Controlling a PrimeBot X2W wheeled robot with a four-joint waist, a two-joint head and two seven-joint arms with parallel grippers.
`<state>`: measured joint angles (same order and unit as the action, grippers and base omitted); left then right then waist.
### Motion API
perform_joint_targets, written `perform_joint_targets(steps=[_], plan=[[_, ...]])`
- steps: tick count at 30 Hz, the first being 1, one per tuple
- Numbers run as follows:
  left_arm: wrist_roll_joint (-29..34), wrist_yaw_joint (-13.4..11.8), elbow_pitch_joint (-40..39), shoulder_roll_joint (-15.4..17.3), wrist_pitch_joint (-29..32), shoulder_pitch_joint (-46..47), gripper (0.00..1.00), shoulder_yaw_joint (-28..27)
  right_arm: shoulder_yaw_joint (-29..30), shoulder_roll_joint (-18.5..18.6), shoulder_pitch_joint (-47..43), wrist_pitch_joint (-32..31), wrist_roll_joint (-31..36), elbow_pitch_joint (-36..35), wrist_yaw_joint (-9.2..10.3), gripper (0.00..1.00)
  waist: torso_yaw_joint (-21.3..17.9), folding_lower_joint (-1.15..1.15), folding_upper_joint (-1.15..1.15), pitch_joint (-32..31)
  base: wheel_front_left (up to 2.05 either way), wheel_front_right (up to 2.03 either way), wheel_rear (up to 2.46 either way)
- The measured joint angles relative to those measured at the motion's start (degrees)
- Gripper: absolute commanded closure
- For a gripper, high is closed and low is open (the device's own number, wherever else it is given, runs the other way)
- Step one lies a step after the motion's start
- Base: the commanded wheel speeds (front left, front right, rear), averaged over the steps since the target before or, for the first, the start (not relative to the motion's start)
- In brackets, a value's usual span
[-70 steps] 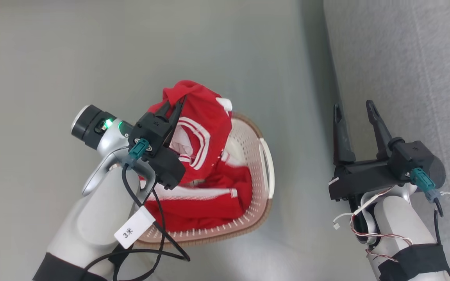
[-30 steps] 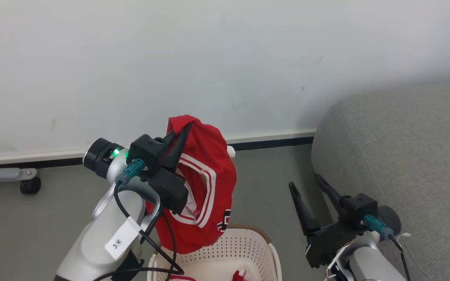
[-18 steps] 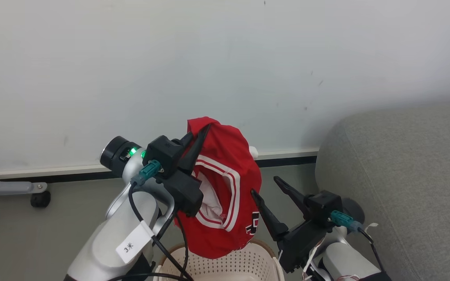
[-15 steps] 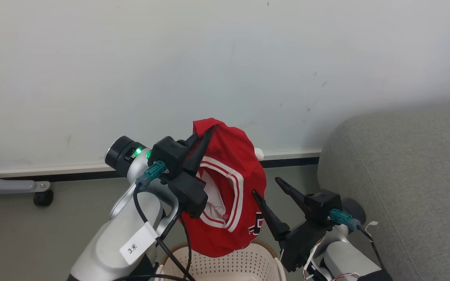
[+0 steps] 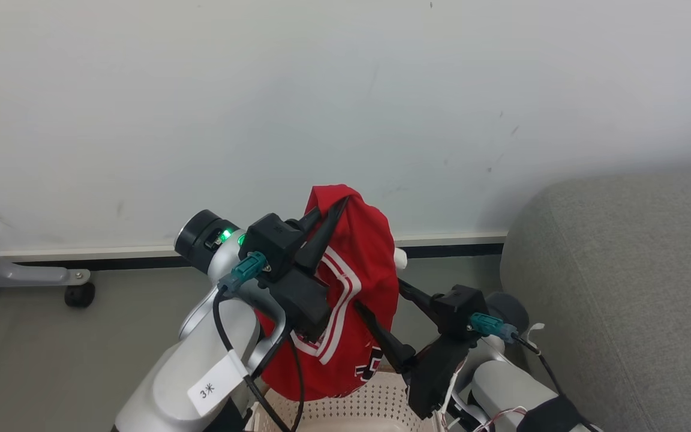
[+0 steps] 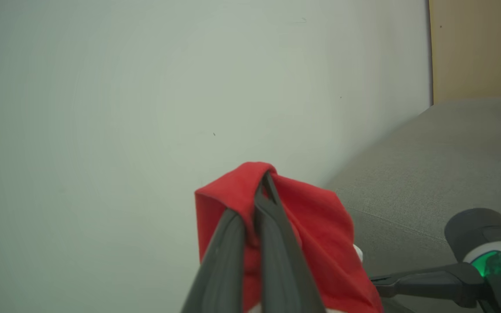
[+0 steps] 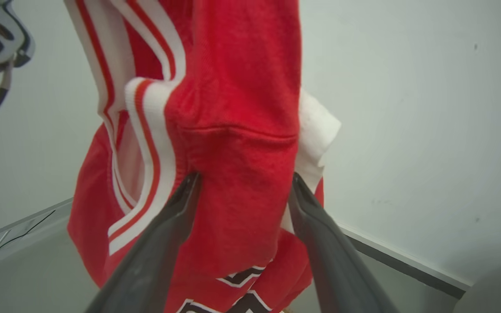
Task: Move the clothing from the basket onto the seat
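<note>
The clothing (image 5: 360, 273) is clamped at its top by the left gripper (image 5: 330, 207) and bracketed lower down by the spread-fingered right gripper (image 7: 245, 176) (the seat (image 5: 621, 270) lies rightward).

My left hand (image 5: 330, 207) is clamped on the top fold of the red clothing (image 5: 369, 255), which hangs over the basket (image 5: 375, 401). Right hand (image 5: 376, 293) spread wide astride the cloth's right edge. Seat (image 5: 621, 270) at right.

My head cam: I look forward, slightly down, wall (image 5: 321, 90) across upper frame. Left wrist cam faces wall, sofa (image 6: 450, 143) at right. Right wrist cam sits very close to red garment (image 7: 242, 87); all three views share it.
</note>
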<state>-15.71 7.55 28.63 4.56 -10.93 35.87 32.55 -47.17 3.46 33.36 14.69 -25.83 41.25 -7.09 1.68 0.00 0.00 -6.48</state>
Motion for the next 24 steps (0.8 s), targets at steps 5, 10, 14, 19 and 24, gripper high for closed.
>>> perform_joint_targets(steps=[5, 10, 14, 19, 24], plan=[[-0.89, 0.0, -0.77, 0.05, 0.48, 0.0, 1.0, 0.25, -6.93, 0.6, 2.74, 0.0, -3.1, -0.35, -0.01, 0.0, 0.49, 0.0, 0.0, 0.29, 0.0, 0.0, 0.0], [-1.18, 0.0, -1.2, 0.49, 0.8, -0.02, 1.0, 0.26, -10.36, 0.44, 3.93, 0.01, -6.04, -0.26, -0.04, 0.17, 0.76, 0.0, 0.0, 0.58, 0.0, 0.0, 0.0], [-1.46, 0.0, -1.36, 0.74, 1.29, -0.15, 1.0, 0.19, -12.52, 0.41, 4.98, 0.0, -7.92, -0.13, -0.05, 1.0, 0.68, 0.0, 0.0, 0.78, 0.0, 0.0, 0.0], [-1.99, -0.07, -1.54, 1.02, 1.59, -1.42, 1.0, -0.33, -14.56, 0.42, 5.43, 0.0, -10.32, -0.29, -0.05, 1.0, 0.23, 0.0, 0.0, 1.01, 0.0, 0.0, 0.0], [-3.0, -0.58, -1.45, 1.53, 1.75, -2.46, 1.0, -1.81, -14.08, 1.72, 7.33, 0.0, -12.45, -0.54, -0.05, 1.0, -0.88, 0.0, 0.0, 1.19, 0.0, 0.0, 0.0]])
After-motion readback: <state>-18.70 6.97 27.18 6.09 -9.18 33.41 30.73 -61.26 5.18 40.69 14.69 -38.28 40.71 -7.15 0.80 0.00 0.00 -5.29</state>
